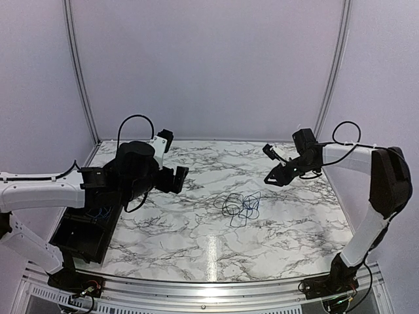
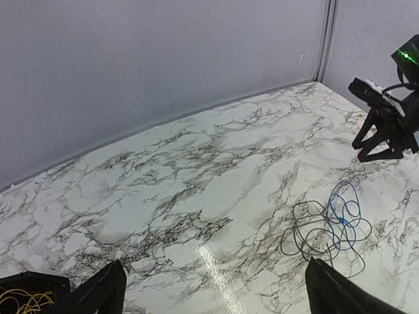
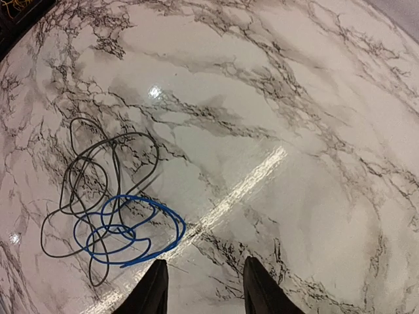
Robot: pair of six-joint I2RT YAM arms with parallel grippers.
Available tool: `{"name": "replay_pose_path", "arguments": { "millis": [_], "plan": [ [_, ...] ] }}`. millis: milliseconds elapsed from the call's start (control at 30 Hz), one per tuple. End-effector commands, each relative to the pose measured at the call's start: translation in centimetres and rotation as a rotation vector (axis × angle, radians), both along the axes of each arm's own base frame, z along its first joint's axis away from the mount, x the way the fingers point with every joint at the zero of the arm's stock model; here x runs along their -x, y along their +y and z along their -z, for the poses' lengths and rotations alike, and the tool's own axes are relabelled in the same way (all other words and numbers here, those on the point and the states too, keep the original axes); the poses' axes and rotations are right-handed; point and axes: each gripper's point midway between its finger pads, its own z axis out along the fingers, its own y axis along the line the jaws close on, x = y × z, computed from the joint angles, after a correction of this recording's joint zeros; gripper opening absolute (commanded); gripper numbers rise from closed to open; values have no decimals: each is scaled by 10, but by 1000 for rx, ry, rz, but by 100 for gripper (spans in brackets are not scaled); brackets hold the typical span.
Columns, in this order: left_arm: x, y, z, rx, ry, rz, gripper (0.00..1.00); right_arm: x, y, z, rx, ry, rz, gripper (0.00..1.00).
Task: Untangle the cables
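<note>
Lying in loose tangled loops, the blue cable overlaps the black cable.

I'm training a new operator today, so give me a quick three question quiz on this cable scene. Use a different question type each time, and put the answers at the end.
1. True or false: the thin blue cable lies tangled with the thin black cable on the white marble table.
2. Multiple choice: the right gripper is A) shut on the blue cable, B) open and empty, C) shut on the black cable.
3. Fill in: the thin wires inside the black bin at the table's left side are ____ in colour.

Key: 1 true; 2 B; 3 yellow.
</note>
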Motion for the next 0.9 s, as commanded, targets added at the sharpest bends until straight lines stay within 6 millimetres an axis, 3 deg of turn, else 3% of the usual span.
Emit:
{"name": "replay_pose_path", "arguments": {
  "millis": [0,67,167,233,367,433,467,533,667,800,867],
  "plan": [
    [-21,26,-71,-46,-240,-243,99,13,6,11,-77,148,-10,40],
    [-30,57,-74,-108,-297,-458,99,17,11,16,-100,185,-22,41],
    [-34,82,-65,-176,-285,-677,99,19,13,27,-108,240,-28,43],
    [-36,62,-52,-151,-235,-570,99,20,14,34,-112,271,-30,43],
    [-21,27,-29,69,-96,-350,99,22,21,42,-148,322,-45,43],
    [-3,-12,-27,108,-54,-106,99,24,26,43,-173,346,-60,43],
    [22,-46,-26,125,-33,128,99,25,28,44,-183,354,-68,42],
    [48,-74,-24,79,-52,283,99,28,34,43,-200,367,-94,40],
    [66,-93,-8,-19,-94,329,99,30,43,37,-216,354,-126,28],
    [67,-105,17,6,-19,322,99,32,50,25,-217,307,-159,10],
    [66,-111,23,30,-2,315,99,32,52,18,-207,268,-172,7]
  ]
}}
